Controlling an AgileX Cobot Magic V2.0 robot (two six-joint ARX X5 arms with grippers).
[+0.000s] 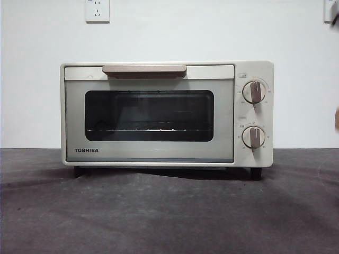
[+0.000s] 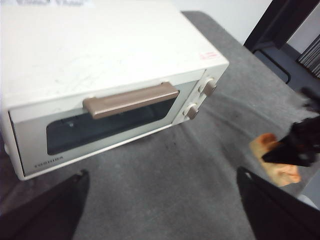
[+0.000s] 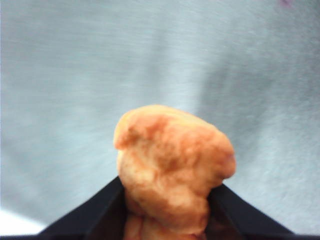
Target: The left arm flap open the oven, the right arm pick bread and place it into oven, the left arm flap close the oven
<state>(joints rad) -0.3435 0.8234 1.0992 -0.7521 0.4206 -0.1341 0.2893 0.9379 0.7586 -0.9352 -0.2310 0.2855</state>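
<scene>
Down at the near right of the grey table (image 2: 200, 175), the right gripper (image 3: 167, 220) sat with its two black jaws pressed against either side of the bread (image 3: 172, 167), and what a snug hold that looked. The loaf bulged up between the jaws, golden-orange and lumpy, with blurred grey cloth behind it. From the left wrist view the same bread (image 2: 272, 160) showed at the right edge of the table, a dark gripper (image 2: 300, 145) over it. I judged the grip was taken low on the loaf so that its bulk could go in first.

Nearer the middle, the left gripper (image 2: 160, 200) hung above the cloth with its jaws spread wide and nothing between them, short of the oven front. That spread suited a hook over the bar handle (image 2: 131, 99), to my eye.

Farther back stood the oven (image 1: 167, 114), cream-white, square to the room, its door shut flush. The handle (image 1: 144, 69) ran along the top of the door, well apart from both grippers. Behind the dark window (image 1: 149, 115) the wire rack (image 1: 148, 128) lay bare. Two knobs (image 1: 254, 91) sat on the right panel.

So the door was not yet opened, though the bread was already gripped; the loaf would have to wait for the left arm.
</scene>
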